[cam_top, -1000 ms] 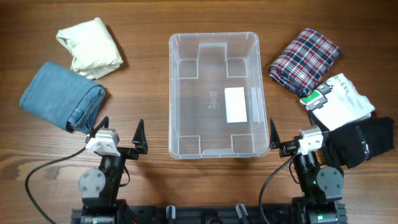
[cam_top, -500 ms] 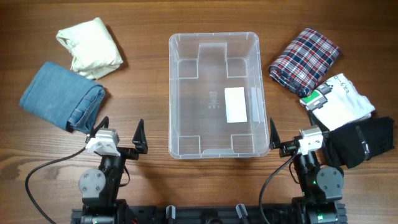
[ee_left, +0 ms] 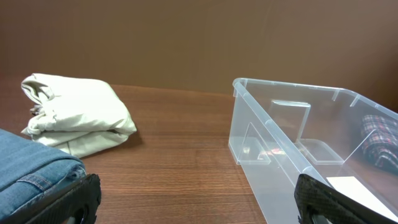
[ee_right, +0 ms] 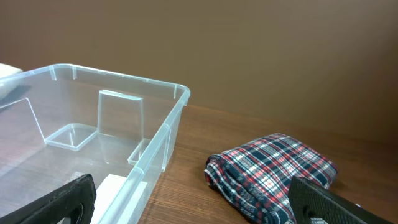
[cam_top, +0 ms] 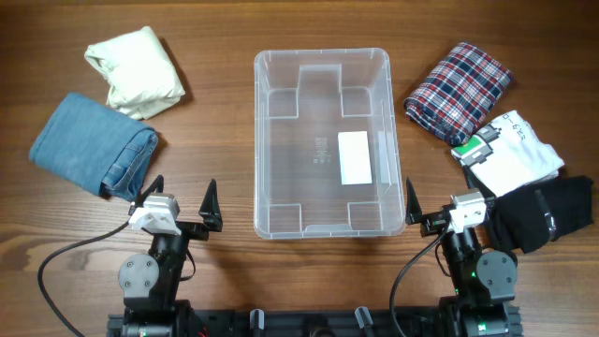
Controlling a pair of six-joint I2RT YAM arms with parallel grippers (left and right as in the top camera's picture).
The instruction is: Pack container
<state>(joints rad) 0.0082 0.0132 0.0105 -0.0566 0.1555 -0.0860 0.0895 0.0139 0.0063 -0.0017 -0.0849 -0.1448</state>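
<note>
The clear, round-cornered container point(cam_top: 281, 150) has notched walls and a white label point(cam_top: 354, 157) on its base; left hand point(cam_top: 183, 192) and right hand point(cam_top: 437, 193) are spread.

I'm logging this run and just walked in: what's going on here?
Nothing is being handled. The clear rectangular plastic container sits empty mid-table. Folded cream cloth and blue denim lie to its left; plaid cloth, white cloth and black cloth to its right. The left gripper and right gripper are open, holding nothing.

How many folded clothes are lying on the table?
5. Left of the container: cream garment, blue jeans. Right of it: plaid garment, white garment, black garment. None seems hidden.
</note>
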